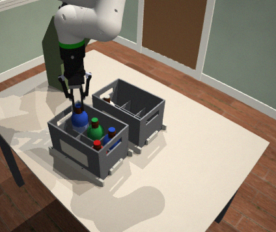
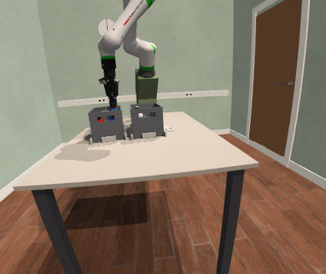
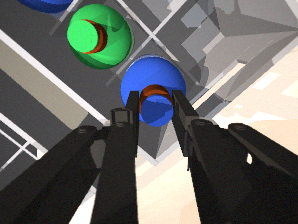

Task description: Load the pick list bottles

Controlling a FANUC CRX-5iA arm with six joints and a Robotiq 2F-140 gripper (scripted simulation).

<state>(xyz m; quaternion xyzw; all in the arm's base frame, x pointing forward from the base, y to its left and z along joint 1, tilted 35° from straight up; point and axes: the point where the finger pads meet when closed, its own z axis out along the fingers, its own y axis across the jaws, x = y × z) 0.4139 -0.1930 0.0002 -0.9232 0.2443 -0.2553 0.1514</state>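
My gripper (image 1: 77, 98) is shut on the neck of a blue-labelled bottle (image 1: 79, 119) at the back of the near grey crate (image 1: 88, 142); the bottle stands a little raised in its cell. In the wrist view the fingers clamp the brown neck above the blue bottle (image 3: 153, 96). A green bottle (image 1: 95, 129), a second blue bottle (image 1: 110, 137) and a red-capped bottle (image 1: 97, 145) stand in the same crate. The second crate (image 1: 129, 109) to the right holds one white-labelled bottle (image 1: 107, 99) in its far corner. The pick list (image 2: 169, 129) lies beside that crate, too small to read.
Both crates sit in grey floor brackets side by side on the white table top. The green robot pedestal (image 1: 53, 62) stands behind the crates. The second crate has dividers (image 1: 130, 109) inside.
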